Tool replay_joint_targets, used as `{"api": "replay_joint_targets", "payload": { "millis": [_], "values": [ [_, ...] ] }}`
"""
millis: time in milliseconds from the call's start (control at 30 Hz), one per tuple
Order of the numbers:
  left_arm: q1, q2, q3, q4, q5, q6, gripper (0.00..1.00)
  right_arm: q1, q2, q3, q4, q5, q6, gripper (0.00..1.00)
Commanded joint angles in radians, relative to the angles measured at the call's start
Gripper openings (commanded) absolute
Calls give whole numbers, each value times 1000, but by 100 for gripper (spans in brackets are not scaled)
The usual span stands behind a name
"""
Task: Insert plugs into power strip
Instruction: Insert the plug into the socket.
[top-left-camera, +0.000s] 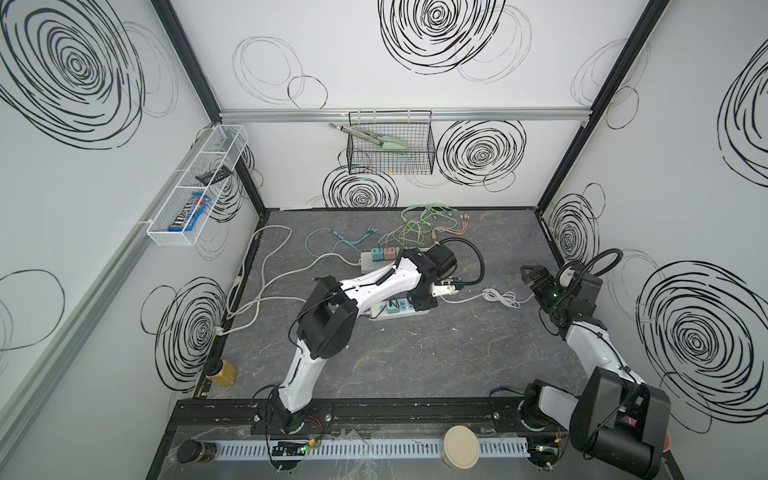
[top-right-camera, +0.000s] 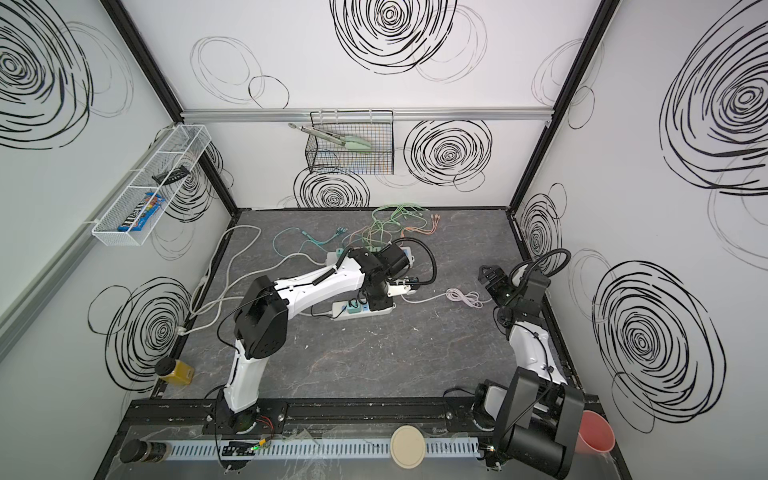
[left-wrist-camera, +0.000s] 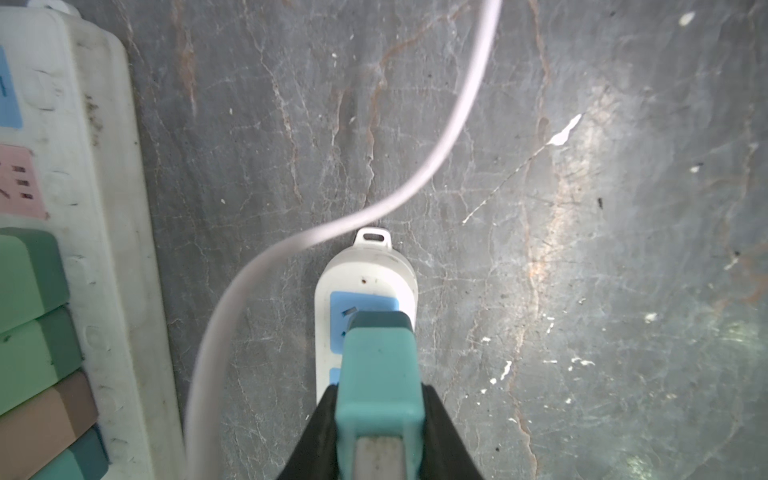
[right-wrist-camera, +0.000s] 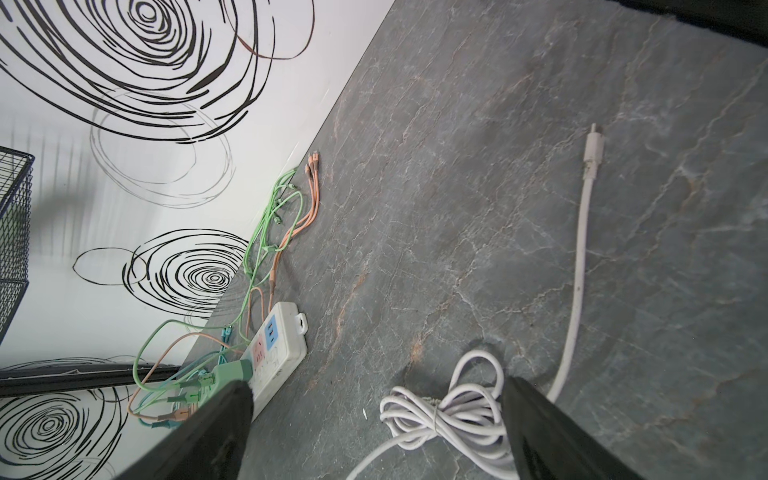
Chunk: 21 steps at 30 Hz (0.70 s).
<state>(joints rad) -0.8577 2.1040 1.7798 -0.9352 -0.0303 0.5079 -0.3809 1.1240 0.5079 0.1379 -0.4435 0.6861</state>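
Observation:
My left gripper (left-wrist-camera: 379, 390) is shut on a teal plug (left-wrist-camera: 380, 361), one black finger on each side. The plug's front end sits over the end blue socket of the near white power strip (left-wrist-camera: 365, 270); its prongs are hidden. A white cable (left-wrist-camera: 415, 183) trails from it to a tied coil (right-wrist-camera: 449, 411). In both top views this gripper (top-left-camera: 422, 301) (top-right-camera: 380, 301) hangs over that strip (top-left-camera: 399, 309), which holds another teal plug (top-left-camera: 391, 306). A second strip (top-left-camera: 368, 258) behind carries green, pink and teal plugs (left-wrist-camera: 29, 316). My right gripper (right-wrist-camera: 376, 395) (top-left-camera: 531, 275) is open and empty above the coil.
Green, pink and teal cables (top-left-camera: 419, 226) lie tangled by the back wall. A black wire basket (top-left-camera: 390, 149) with tongs hangs there, and a white mesh shelf (top-left-camera: 195, 187) is on the left wall. A yellow jar (top-left-camera: 222, 371) stands front left.

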Motion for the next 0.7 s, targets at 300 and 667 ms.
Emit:
{"api": "replay_joint_targets", "payload": {
  "millis": [300,667],
  "values": [
    [-4,39,37,-26,8,35,0,0,-8,24,-6,-24,-11,97],
    [-2,105,57,-34,39,53,0,1,3,17,-15,-35,-19,97]
  ]
}}
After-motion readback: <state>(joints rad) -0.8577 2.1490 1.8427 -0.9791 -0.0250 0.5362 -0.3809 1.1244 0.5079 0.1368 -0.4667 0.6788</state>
